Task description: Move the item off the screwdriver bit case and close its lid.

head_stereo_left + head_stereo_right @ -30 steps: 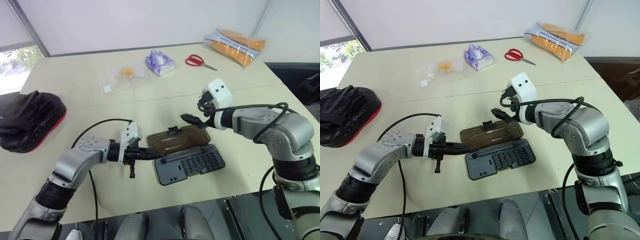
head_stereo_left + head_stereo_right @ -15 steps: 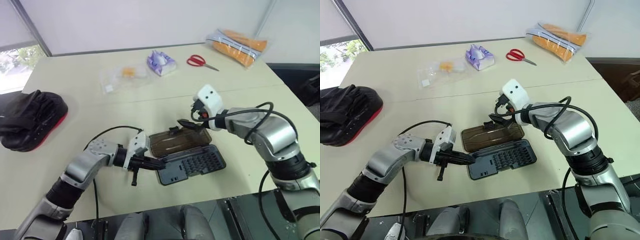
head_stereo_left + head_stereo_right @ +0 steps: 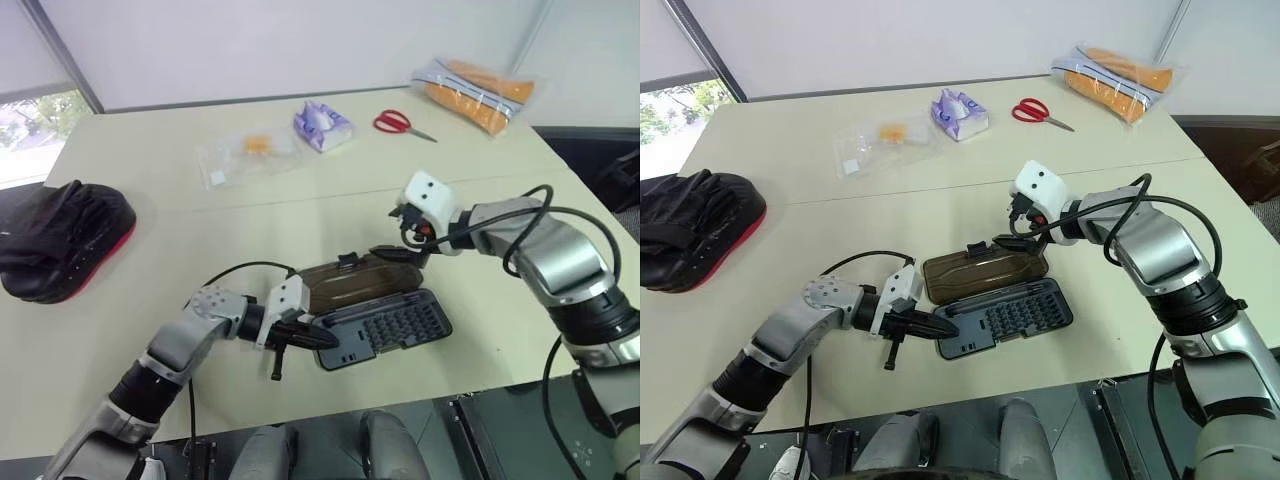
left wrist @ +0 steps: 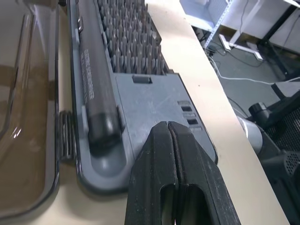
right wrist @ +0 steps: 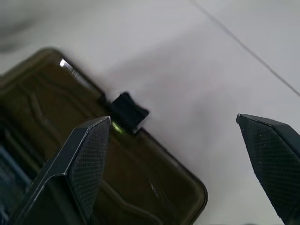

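The screwdriver bit case (image 3: 385, 328) lies open near the table's front edge, its dark grey tray holding rows of bits and a black driver handle (image 4: 96, 93). The smoky brown lid (image 3: 350, 282) lies flat behind the tray, its black latch tab (image 5: 126, 110) on the far edge. My left gripper (image 4: 168, 125) is shut, with its tips over the tray's left end (image 3: 322, 333). Just above the lid's far right edge, by the latch tab, my right gripper (image 5: 176, 123) hangs open (image 3: 1017, 243) with nothing between its fingers. The item is out of view.
A black and red pad (image 3: 60, 240) sits at the far left. At the back lie a clear plastic bag (image 3: 245, 155), a purple packet (image 3: 322, 125), red scissors (image 3: 400, 123) and an orange packet (image 3: 475, 85). The table's front edge runs just below the case.
My left gripper has slid right and down from beside the case onto the tray's left end. My right gripper has rolled and sunk a little toward the lid's far edge.
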